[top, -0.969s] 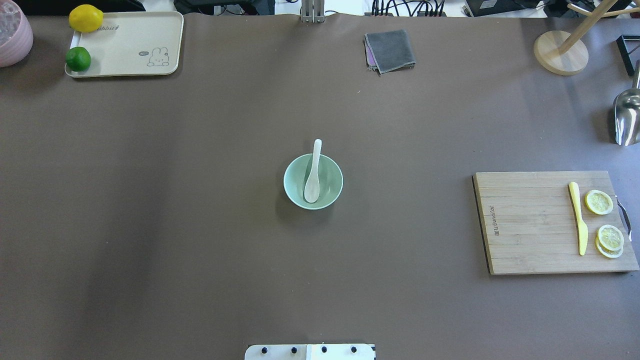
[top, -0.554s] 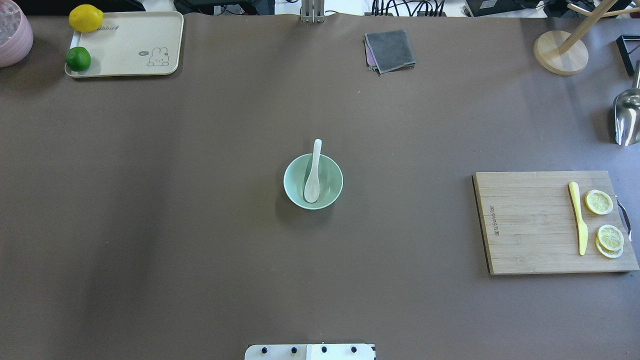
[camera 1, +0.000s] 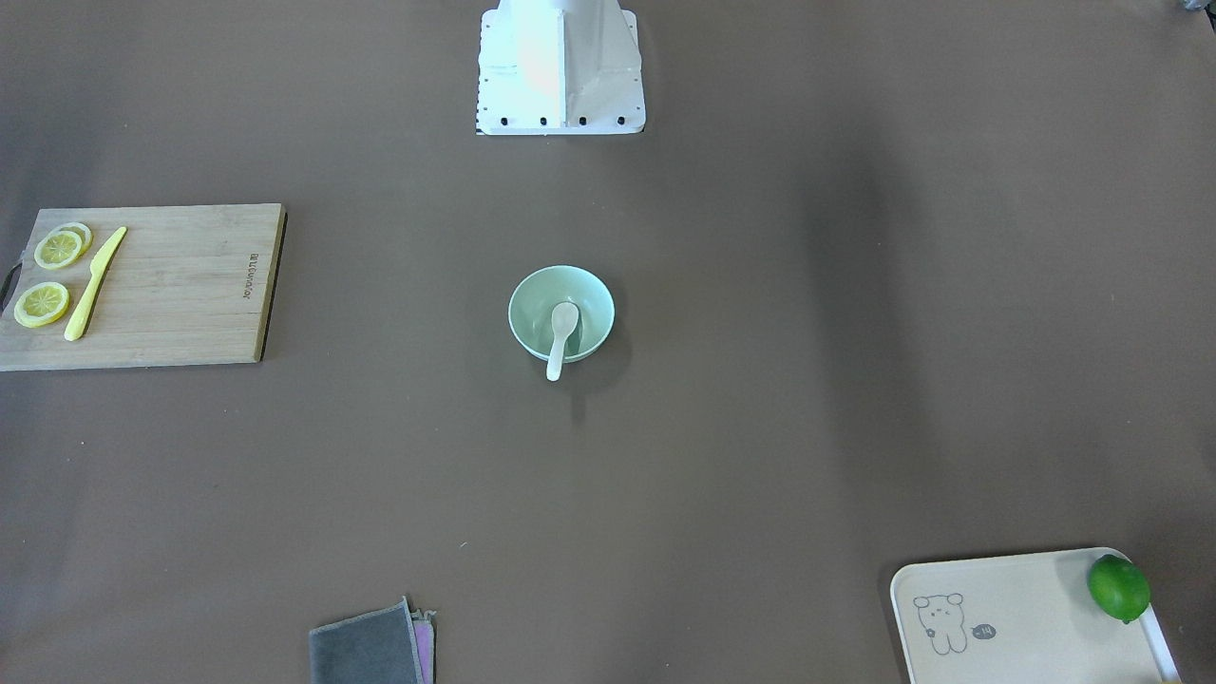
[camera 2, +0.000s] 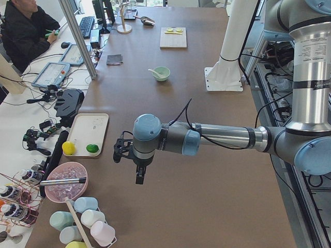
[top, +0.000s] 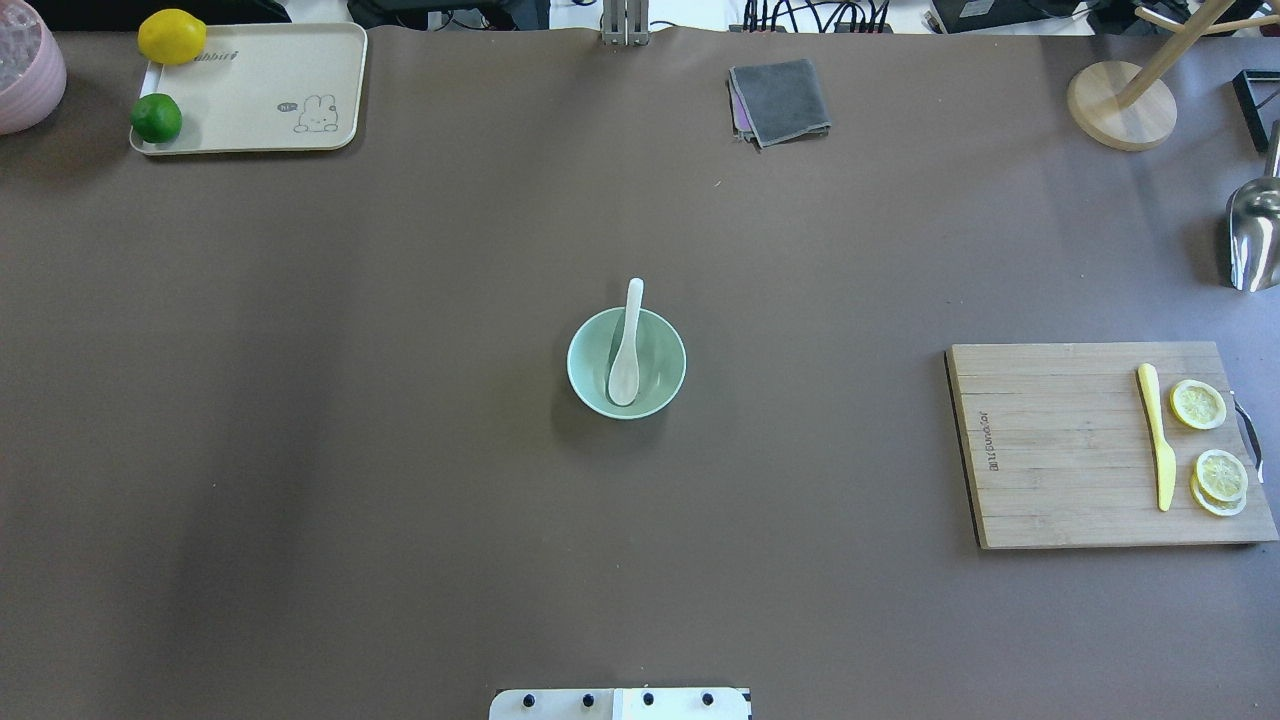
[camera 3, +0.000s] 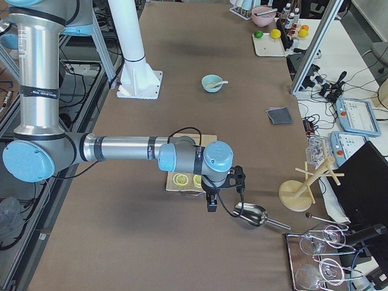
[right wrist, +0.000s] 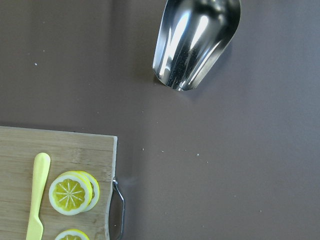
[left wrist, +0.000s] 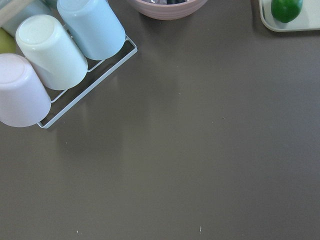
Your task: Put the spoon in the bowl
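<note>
Nothing moved since a second ago. Spoon (top: 629,345): lying in bowl (top: 585,385) at table centre, handle propped over the rim. Left gripper (camera 2: 138,173) and right gripper (camera 3: 211,203): hanging over opposite table ends; can't tell whether spread or closed.

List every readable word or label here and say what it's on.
"abbit", roughly, first letter unclear: on the tray.
Speech bubble beside the tray's drawing: too small to read.
Brand mark on the cutting board: blurred, unreadable.
Print on the left arm and right arm: too small to read.
</note>
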{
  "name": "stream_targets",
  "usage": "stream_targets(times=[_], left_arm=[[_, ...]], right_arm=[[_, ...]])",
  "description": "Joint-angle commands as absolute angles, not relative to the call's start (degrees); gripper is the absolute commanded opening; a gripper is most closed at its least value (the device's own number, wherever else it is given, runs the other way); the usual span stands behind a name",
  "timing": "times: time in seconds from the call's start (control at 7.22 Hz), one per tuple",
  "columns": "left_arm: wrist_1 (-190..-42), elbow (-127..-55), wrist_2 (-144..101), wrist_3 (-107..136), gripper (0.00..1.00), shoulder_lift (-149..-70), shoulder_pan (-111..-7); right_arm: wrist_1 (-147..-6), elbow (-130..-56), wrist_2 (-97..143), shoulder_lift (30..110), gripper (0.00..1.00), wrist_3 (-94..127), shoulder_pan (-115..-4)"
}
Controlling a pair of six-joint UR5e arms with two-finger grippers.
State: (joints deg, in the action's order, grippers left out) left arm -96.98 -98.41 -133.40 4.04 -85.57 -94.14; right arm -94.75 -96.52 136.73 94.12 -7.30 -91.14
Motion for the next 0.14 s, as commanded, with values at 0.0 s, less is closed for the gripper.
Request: stream_targets(times=[0.0], left_arm=[[-97.1,-98.4,-133.4,4.0,0.98,-85.6,-94.1]], right_arm=[[-94.7,-96.3,136.8,94.0,1.00,-7.3,-91.1]])
